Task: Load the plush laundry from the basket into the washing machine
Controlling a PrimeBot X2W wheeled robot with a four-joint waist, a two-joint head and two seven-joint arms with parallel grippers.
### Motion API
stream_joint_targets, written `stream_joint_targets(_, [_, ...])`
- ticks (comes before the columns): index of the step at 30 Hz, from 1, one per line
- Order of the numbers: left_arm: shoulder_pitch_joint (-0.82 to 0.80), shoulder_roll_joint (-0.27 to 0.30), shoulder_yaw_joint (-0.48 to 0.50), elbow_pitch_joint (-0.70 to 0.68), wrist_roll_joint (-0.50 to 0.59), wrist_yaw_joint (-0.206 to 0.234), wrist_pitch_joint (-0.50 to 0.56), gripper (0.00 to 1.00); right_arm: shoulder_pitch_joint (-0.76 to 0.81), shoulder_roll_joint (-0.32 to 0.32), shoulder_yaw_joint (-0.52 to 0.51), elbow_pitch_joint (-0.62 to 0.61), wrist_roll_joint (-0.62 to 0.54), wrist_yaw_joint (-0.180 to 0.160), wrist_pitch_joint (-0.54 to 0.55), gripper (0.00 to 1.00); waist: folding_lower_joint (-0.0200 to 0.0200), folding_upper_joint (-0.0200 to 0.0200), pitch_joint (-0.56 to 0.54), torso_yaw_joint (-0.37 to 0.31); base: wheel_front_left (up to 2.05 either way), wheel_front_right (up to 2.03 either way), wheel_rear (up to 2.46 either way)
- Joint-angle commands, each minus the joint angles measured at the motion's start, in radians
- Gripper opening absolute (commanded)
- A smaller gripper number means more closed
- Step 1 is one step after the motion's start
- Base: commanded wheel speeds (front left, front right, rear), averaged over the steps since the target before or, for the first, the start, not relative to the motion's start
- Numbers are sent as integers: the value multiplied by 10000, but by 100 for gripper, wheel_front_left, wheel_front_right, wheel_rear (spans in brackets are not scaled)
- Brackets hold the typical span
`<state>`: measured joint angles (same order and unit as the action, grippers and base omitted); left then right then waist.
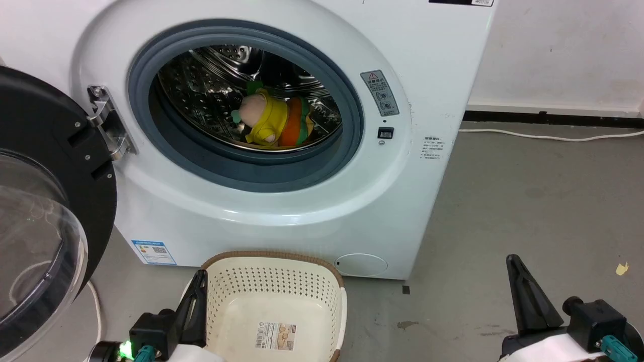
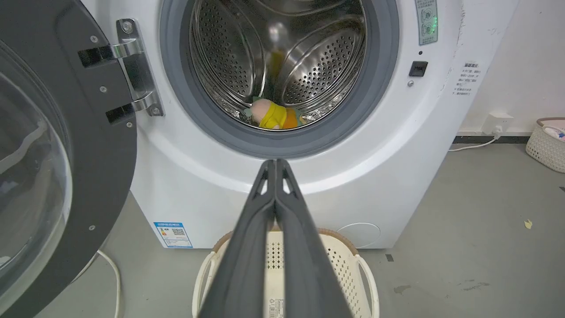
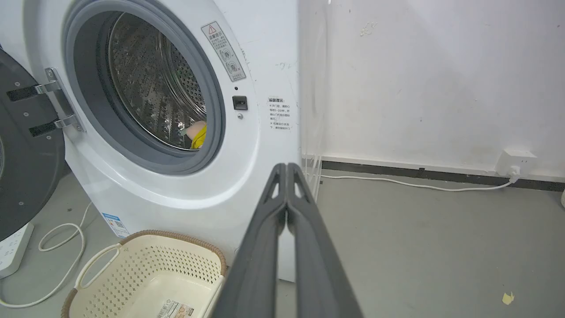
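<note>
Resting low at the near left, the left gripper (image 1: 202, 275) has its 2 dark fingers pressed together, tips meeting, with nothing held. It sits just beside the left wall of the basket (image 1: 274, 255), and whether it touches that wall cannot be told. At the near right, the right gripper (image 1: 512, 259) is likewise closed and empty, over bare grey floor (image 1: 528, 201), well apart from the basket. The cream basket stands on the floor just in front of the washing machine (image 1: 302, 221), with a label sticker (image 1: 275, 336) on its inside bottom. Farther on, the black-framed glass door (image 1: 50, 201) is swung wide to the left. Beyond the grey door ring (image 1: 251, 173), the plush laundry (image 1: 274, 120) lies at the bottom of the steel drum (image 1: 201, 90), peach head to the left and orange lower part to the right, far from both pairs of jaws.
</note>
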<state>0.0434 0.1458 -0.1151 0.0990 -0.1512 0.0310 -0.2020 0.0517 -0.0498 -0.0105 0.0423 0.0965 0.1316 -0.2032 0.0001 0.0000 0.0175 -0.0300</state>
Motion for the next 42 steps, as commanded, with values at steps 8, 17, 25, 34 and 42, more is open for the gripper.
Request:
stream_joint_targets(8, [-104,-91,126,-122,194,-58,204,0,-135,-1,23,-93,-143,-3,201,0,0,0,-14,25,0,0,0])
stream_joint_targets(17, [-137,-178,229,-209,326,-83,387,0,-173,-2,31,-126,-226,-3,385,0,0,0,-30,52,0,0,0])
stream_joint_targets(25, [-171,-265,332,-297,459,-108,570,0,-212,-2,40,-159,-309,-4,569,0,0,0,-46,80,0,0,0])
stream_joint_targets(34, [-204,-352,436,-384,592,-134,753,0,-250,-2,48,-192,-392,-5,754,0,-1,0,-63,108,0,0,0])
stream_joint_targets(42, [-233,-430,528,-462,710,-156,916,0,-285,-2,55,-222,-465,-5,918,0,-1,0,-77,133,0,0,0])
